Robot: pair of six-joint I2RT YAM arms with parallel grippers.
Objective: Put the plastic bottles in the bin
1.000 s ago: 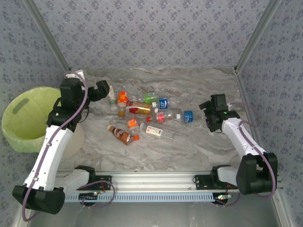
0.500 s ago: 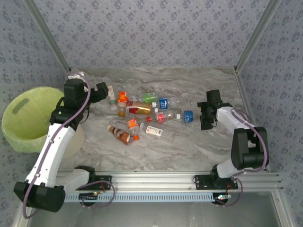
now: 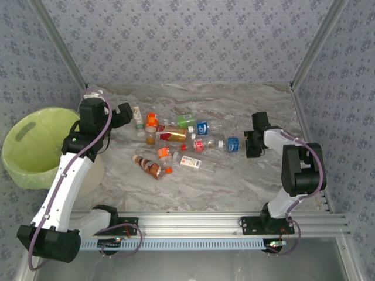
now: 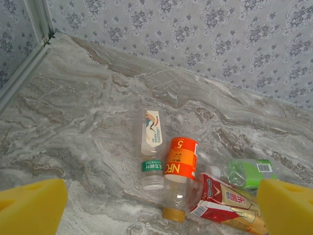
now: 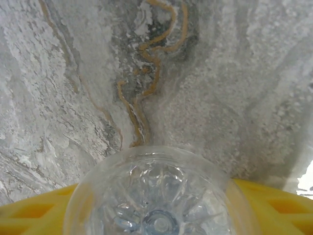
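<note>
Here, grey marbled table (image 3: 234, 175), patterned walls (image 3: 187, 41), left gripper (image 4: 159, 208) apart, right gripper (image 5: 156, 213) clamping clear bottle (image 5: 156, 181)

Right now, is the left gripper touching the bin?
Apart. The top view shows the left gripper over the table by the bottles, well clear of the bin.

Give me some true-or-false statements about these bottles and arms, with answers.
1. The bin stands on the left side. True.
2. The left gripper holds a bottle. False: its fingers are apart with nothing between them.
3. A clear bottle sits between the fingers of the right gripper. True.
4. Every bottle stands upright. False: the bottles in the left wrist view lie on their sides.
5. The bin is blue. False: it is pale green.
</note>
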